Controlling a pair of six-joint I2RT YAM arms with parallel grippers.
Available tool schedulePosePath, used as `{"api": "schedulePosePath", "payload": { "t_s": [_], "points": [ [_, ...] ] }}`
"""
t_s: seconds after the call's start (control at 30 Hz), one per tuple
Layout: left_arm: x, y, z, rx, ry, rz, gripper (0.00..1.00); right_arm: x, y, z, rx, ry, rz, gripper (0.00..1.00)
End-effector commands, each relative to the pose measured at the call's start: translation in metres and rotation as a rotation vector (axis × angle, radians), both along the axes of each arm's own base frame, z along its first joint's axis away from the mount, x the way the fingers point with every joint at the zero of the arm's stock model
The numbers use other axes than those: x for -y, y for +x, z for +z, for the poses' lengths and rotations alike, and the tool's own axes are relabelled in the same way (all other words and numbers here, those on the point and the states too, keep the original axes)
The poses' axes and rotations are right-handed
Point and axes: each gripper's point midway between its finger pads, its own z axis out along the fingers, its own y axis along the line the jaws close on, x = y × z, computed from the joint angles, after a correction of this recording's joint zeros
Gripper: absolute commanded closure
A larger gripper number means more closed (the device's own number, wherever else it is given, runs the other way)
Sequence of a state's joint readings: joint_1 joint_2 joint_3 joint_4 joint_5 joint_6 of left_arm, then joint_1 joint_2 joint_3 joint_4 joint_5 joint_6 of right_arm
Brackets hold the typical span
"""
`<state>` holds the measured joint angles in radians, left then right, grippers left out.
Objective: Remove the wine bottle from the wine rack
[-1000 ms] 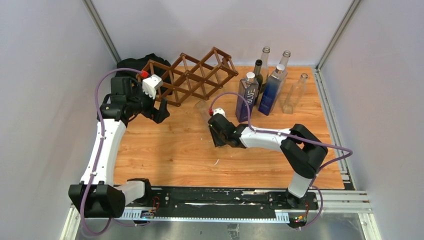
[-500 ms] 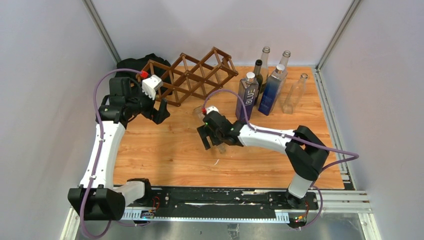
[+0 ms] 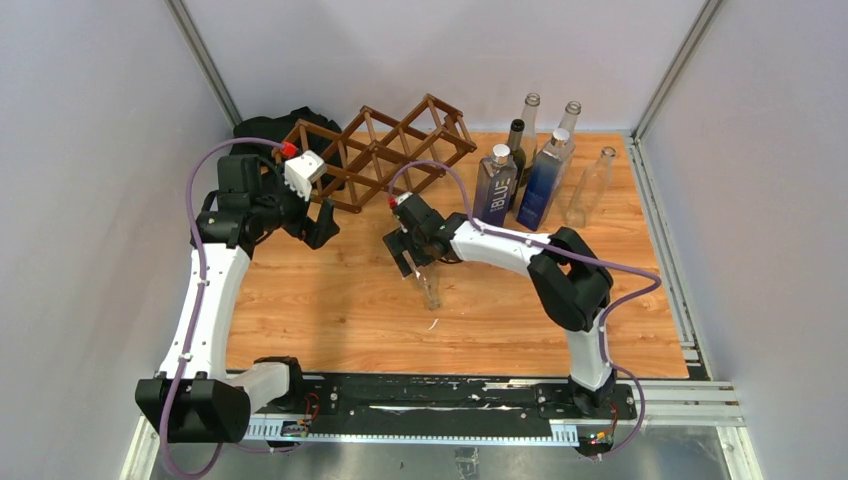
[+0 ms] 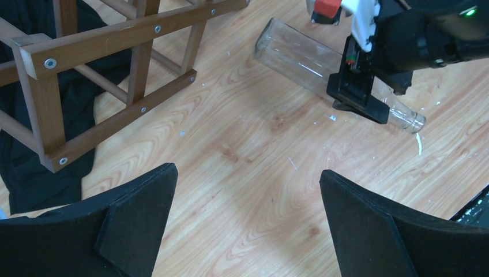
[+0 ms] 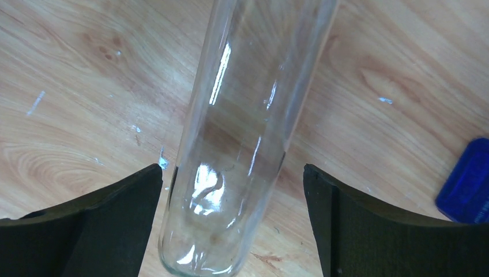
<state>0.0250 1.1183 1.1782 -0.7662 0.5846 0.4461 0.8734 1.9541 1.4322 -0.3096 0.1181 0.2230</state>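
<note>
Clearly your wine bottle (image 3: 429, 284) lies on the table (image 3: 330, 310), off the wine rack (image 3: 385, 150) by the far edge, so your right gripper (image 5: 230, 176) straddles it, jaws apart (left gripper (image 4: 248, 173) spread too, empty).

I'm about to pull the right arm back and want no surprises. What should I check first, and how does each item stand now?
1. Clear bottle off the wine rack: ok, lying on its side on the table, apart from the rack.
2. Right gripper free of the glass: ok, fingers open, gaps on both sides.
3. Bottle settled, not rolling: cannot tell.
4. Left gripper empty: ok, open over bare wood beside the rack.
5. Standing bottles clear of the right arm: cannot tell, the nearest stands right behind the forearm.
</note>
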Motion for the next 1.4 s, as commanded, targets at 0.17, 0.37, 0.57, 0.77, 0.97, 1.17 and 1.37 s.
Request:
{"api": "schedulePosePath", "payload": {
  "t_s": [0.17,0.37,0.57,0.77,0.97,1.17,1.37],
  "points": [
    [0.003,-0.005,0.009,0.024,-0.005,-0.029,0.00,0.001,-0.018,-0.034,-0.084,-0.012,0.032,0.10],
    [0.004,-0.008,0.006,0.015,-0.004,-0.040,0.00,0.000,-0.021,-0.041,-0.094,0.005,0.016,0.37],
    [0.006,-0.016,0.000,0.023,0.021,-0.098,0.00,0.001,-0.027,-0.025,-0.093,0.054,0.007,0.98],
    [0.013,-0.038,-0.005,0.189,0.126,-0.295,0.00,-0.014,-0.064,0.034,-0.162,0.251,0.133,1.00],
    [0.023,-0.057,-0.017,0.376,0.372,-0.496,0.00,-0.029,-0.110,0.081,-0.313,0.439,0.255,1.00],
    [0.041,-0.084,-0.026,0.589,0.541,-0.721,0.00,-0.042,-0.150,0.120,-0.489,0.574,0.391,1.00],
    [0.049,-0.097,-0.031,0.746,0.636,-0.860,0.00,-0.045,-0.173,0.148,-0.533,0.594,0.474,1.00]
  ]
}}
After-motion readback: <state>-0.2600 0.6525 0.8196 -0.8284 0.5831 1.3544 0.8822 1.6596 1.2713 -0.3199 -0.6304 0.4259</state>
